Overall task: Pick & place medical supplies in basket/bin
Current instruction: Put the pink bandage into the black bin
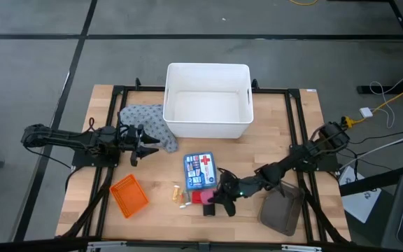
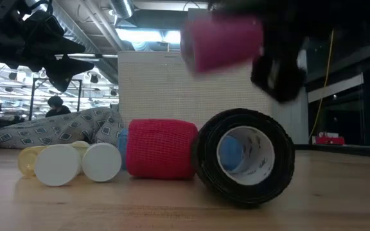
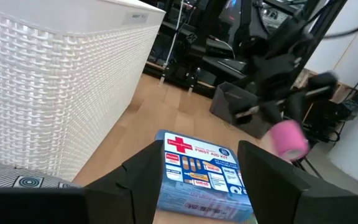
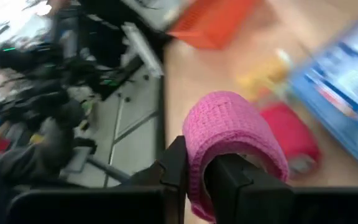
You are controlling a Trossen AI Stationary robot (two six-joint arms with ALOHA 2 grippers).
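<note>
The pink tape roll (image 4: 232, 146) hangs clear of the wooden surface (image 1: 292, 140), pinched between the fingers of the right pincer (image 4: 194, 180), evidently lifted so it can be carried to a container without dragging across the other supplies. In the low view it floats above the red tape roll (image 2: 161, 147) and the black tape roll (image 2: 245, 157), which lie touching on the surface, with the white-capped yellowish vials (image 2: 69, 162) just beside them. The blue first-aid box (image 1: 199, 171) lies close behind this cluster. The orange basket (image 1: 129, 194) sits near the front left; the white bin (image 1: 208, 101) stands at the back, well apart from the lifted roll. The left pincer (image 1: 144, 142) waits with fingers spread, over the edge of the grey speckled cloth (image 1: 145, 120) beside the bin.
</note>
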